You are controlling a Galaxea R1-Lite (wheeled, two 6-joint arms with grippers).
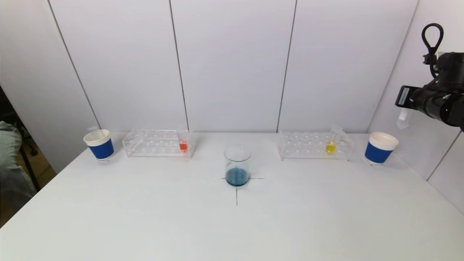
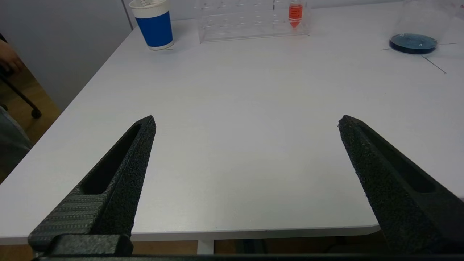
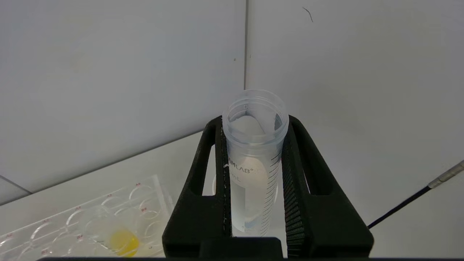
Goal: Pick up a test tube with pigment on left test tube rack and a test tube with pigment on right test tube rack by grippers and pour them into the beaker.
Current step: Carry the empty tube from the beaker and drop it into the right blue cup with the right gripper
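Observation:
The glass beaker (image 1: 237,166) holds blue liquid and stands on a cross mark at the table's middle. The left rack (image 1: 157,143) carries one tube of orange pigment (image 1: 183,144). The right rack (image 1: 314,145) carries a tube of yellow pigment (image 1: 331,145). My right gripper (image 3: 253,121) is raised at the far right, above the right cup, shut on a clear test tube (image 3: 253,163) that looks empty and hangs upright (image 1: 404,119). My left gripper (image 2: 247,121) is open with nothing between its fingers, raised over the table's near left edge.
A blue-and-white paper cup (image 1: 99,144) stands left of the left rack, another (image 1: 380,148) right of the right rack. White wall panels close the back. The table edge (image 2: 253,232) lies under the left gripper.

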